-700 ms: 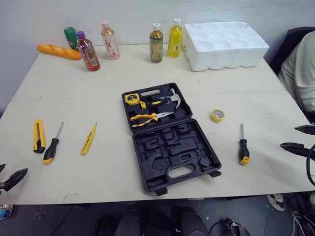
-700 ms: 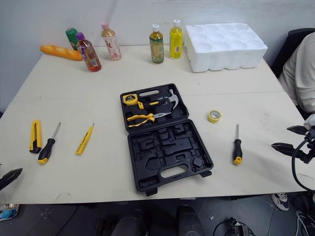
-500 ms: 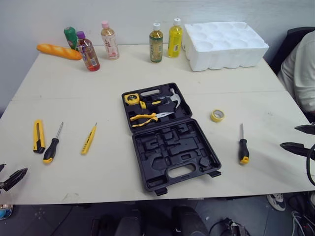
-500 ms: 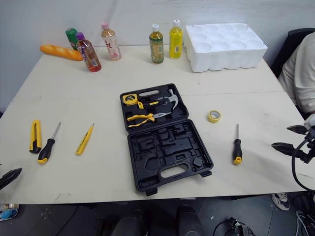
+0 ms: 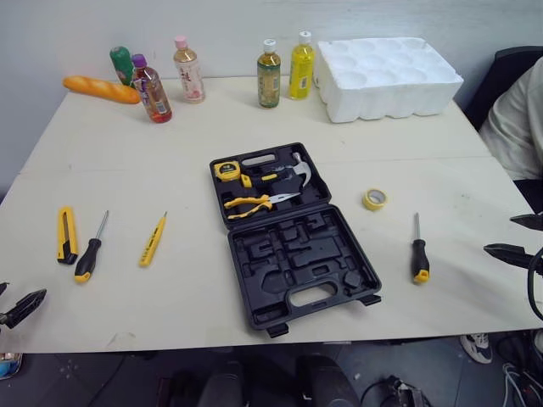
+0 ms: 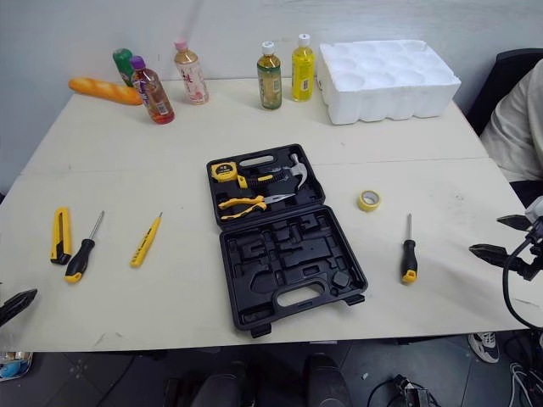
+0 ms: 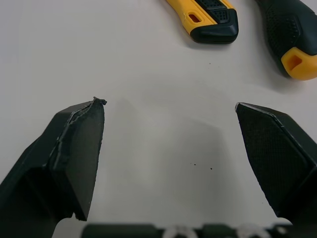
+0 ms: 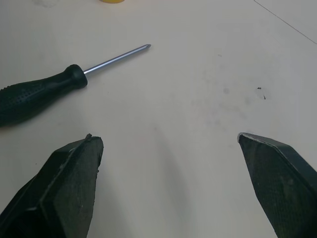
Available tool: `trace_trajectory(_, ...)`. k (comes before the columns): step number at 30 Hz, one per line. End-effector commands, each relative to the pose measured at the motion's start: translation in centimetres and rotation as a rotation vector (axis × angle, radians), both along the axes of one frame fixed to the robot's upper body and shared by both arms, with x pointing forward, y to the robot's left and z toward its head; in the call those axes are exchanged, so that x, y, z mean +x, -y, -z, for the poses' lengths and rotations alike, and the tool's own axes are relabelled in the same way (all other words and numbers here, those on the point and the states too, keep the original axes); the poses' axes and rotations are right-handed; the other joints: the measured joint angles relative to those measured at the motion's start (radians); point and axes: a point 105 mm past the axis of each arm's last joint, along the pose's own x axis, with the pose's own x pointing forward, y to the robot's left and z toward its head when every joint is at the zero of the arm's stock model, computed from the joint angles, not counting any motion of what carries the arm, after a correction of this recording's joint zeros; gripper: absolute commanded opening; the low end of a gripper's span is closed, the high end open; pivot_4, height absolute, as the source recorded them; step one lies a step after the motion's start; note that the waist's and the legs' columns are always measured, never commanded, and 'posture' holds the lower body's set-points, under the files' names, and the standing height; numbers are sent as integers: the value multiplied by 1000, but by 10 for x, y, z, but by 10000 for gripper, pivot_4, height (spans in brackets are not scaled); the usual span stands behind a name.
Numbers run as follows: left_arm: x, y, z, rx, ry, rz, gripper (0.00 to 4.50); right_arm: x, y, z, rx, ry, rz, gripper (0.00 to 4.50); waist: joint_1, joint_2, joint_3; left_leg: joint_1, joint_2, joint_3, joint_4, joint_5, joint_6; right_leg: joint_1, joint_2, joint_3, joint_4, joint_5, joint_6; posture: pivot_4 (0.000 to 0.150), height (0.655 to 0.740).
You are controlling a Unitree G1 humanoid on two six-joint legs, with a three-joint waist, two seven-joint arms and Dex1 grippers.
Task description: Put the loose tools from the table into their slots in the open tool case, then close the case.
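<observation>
Open tool case (image 5: 297, 254) on table (image 5: 170, 127), left tool (image 7: 171, 111) spread near utility knife (image 5: 66, 235), right tool (image 8: 168, 139) spread beside screwdriver (image 5: 420, 259).

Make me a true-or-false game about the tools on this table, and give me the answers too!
1. The tool case is open. True.
2. The hammer lies loose outside the case. False: the hammer sits in its slot inside the case.
3. A roll of yellow tape lies on the table, to the right of the case. True.
4. The right gripper is holding a screwdriver. False: the right gripper is open and empty, and the screwdriver lies on the table near it.
</observation>
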Motion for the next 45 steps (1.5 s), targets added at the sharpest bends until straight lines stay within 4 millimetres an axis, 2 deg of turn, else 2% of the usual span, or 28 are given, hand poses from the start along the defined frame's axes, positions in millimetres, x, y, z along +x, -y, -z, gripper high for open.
trace_trajectory(1, 0, -5, -9, 35, 9, -3, 44337, 2, -1, -14, -12, 58, -4, 45000, 0, 0, 0, 0, 0, 0, 0, 0, 0, 0, 0, 0, 0, 0, 0, 1500, 7400)
trace_trajectory(9, 4, 0, -10, 21, 27, 14, 44337, 5, 0, -14, -10, 72, 6, 45000, 0, 0, 0, 0, 0, 0, 0, 0, 0, 0, 0, 0, 1, 0, 0, 1500, 7400)
trace_trajectory(13, 6, 9, -11, 26, 24, 66, 44337, 7, -4, -17, 8, 87, -2, 45000, 0, 0, 0, 0, 0, 0, 0, 0, 0, 0, 0, 0, 1, 0, 0, 1500, 7400)
trace_trajectory(15, 11, 21, -19, 15, 44, 121, 44337, 11, -11, -24, 30, 108, -15, 45000, 0, 0, 0, 0, 0, 0, 1, 0, 0, 0, 0, 0, 1, 0, 0, 1500, 7400)
trace_trajectory(19, 24, 55, -37, 2, 78, 267, 44337, 18, -32, -29, 18, 112, -80, 45000, 0, 0, 0, 0, 0, 0, 1, 0, 0, 0, 0, 0, 2, 0, 0, 1500, 7400)
trace_trajectory(22, 42, 107, -47, 12, 70, 460, 44337, 34, -65, -30, 21, 108, -164, 45000, 0, 0, 0, 0, 0, 0, 1, 2, -3, 0, 0, 0, 3, 0, 0, 1500, 7400)
trace_trajectory(26, 75, 155, -54, 1, 42, 488, 44337, 60, -109, -31, 70, 110, -220, 45000, 3, 0, 0, 0, 0, 0, 2, 3, -4, 0, 0, 1, 5, 0, 0, 1500, 7400)
trace_trajectory(29, 97, 205, -55, 15, 18, 605, 44337, 85, -152, -24, 55, 93, -285, 45000, 5, 0, 0, 0, -1, 0, 2, 6, -8, -2, 1, 1, 8, 0, 0, 1500, 7400)
trace_trajectory(34, 120, 233, -45, 8, -19, 612, 44337, 114, -177, -20, 74, 104, -266, 45000, 17, -1, 0, -3, -1, 1, 5, 8, -9, -4, 4, 1, 13, 0, 1, 1500, 7400)
trace_trajectory(35, 126, 236, -43, 7, -16, 602, 41957, 119, -180, -18, 70, 106, -267, 45000, 21, -1, 0, -3, 0, 1, 6, 8, -9, -4, 4, 1, 14, 0, 1, 1500, 7400)
trace_trajectory(38, 137, 258, -38, -43, -14, 617, 31988, 132, -189, -11, 53, 112, -269, 37380, 25, -1, 0, -4, 0, 2, 9, 8, -8, -3, 5, 2, 14, 0, 1, 1500, 7400)
trace_trajectory(39, 136, 262, -35, -32, -23, 634, 26672, 135, -191, -10, 54, 112, -267, 31574, 26, -2, 1, -6, 0, 2, 11, 8, -8, -3, 5, 1, 14, 1, 1, 1500, 7400)
trace_trajectory(41, 136, 268, -30, -5, -35, 657, 18680, 139, -197, -6, 36, 109, -280, 23365, 25, -2, 1, -6, 0, 2, 13, 8, -8, -3, 5, 2, 15, 1, 2, 1500, 7400)
trace_trajectory(45, 143, 279, -26, -3, -32, 678, 883, 142, -208, 8, 20, 84, -308, 4039, 25, -2, 1, -6, 1, 2, 13, 8, -8, -4, 6, 2, 15, 1, 2, 1500, 7400)
